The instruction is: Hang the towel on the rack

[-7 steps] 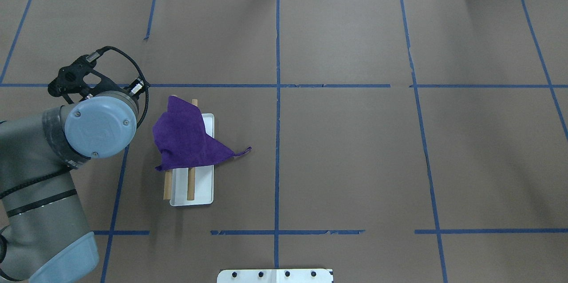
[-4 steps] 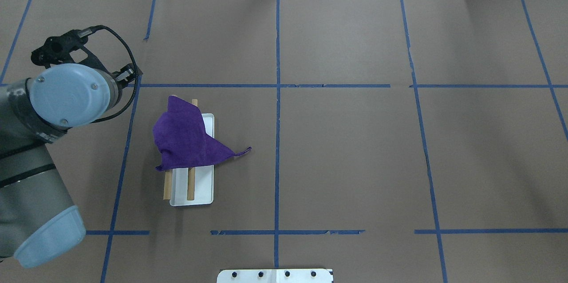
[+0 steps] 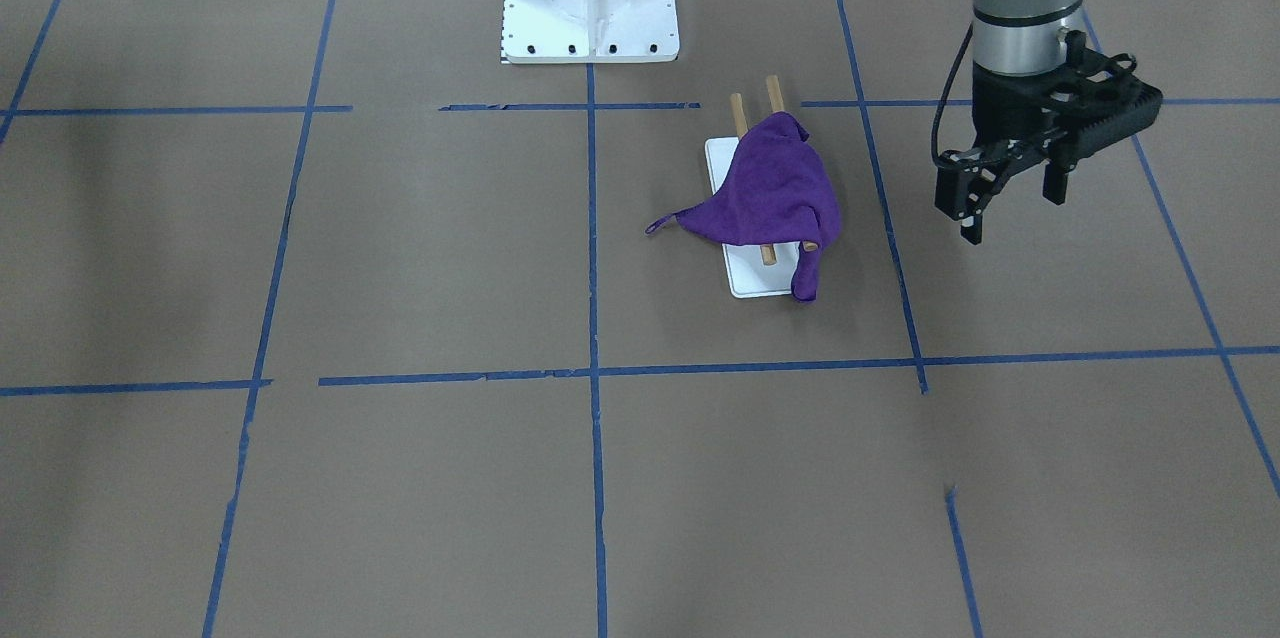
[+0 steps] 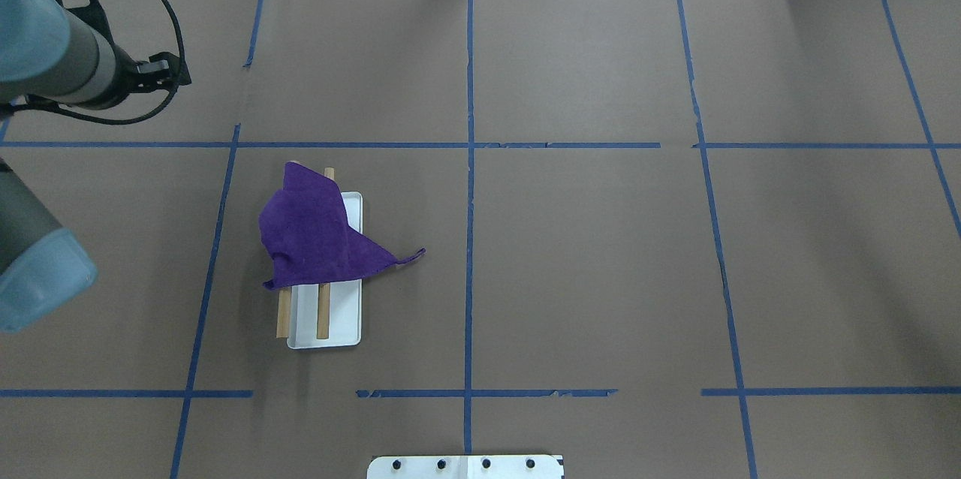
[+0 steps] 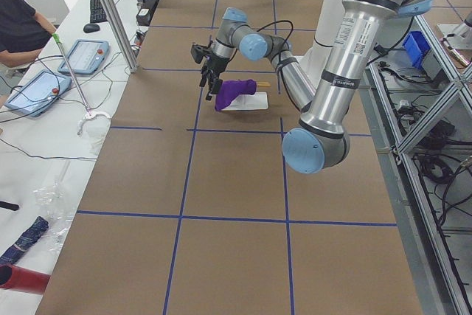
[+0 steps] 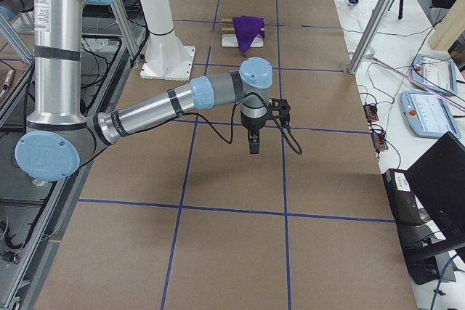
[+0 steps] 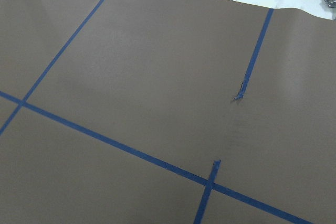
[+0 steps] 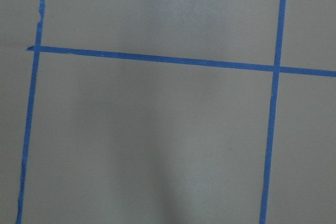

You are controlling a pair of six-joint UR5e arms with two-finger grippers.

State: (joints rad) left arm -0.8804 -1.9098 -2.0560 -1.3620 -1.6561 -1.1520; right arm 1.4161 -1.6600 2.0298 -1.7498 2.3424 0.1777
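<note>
Left jaws: held wide apart on the left gripper (image 3: 1012, 206), with nothing between them.
Right jaws: their spread cannot be told. The right gripper (image 6: 253, 144) is seen only from the side, hung over bare table (image 4: 601, 276) well apart from the rack (image 4: 341, 329).
Left gripper's place: in the overhead view it is found toward 11 o'clock of the rack, well apart from it.
Towel: the purple towel (image 4: 311, 239) is draped over both rods (image 4: 323, 317) and bunched toward their 12 o'clock end. One corner is stretched out toward 3 o'clock, past the base.
Change: within the last second the left arm has been drawn farther off from near the rack toward 11 o'clock, and the towel has not been shifted.
Meaning: the towel is judged released and the hanging done, though unevenly. Only the withdrawal seems to be left.
</note>
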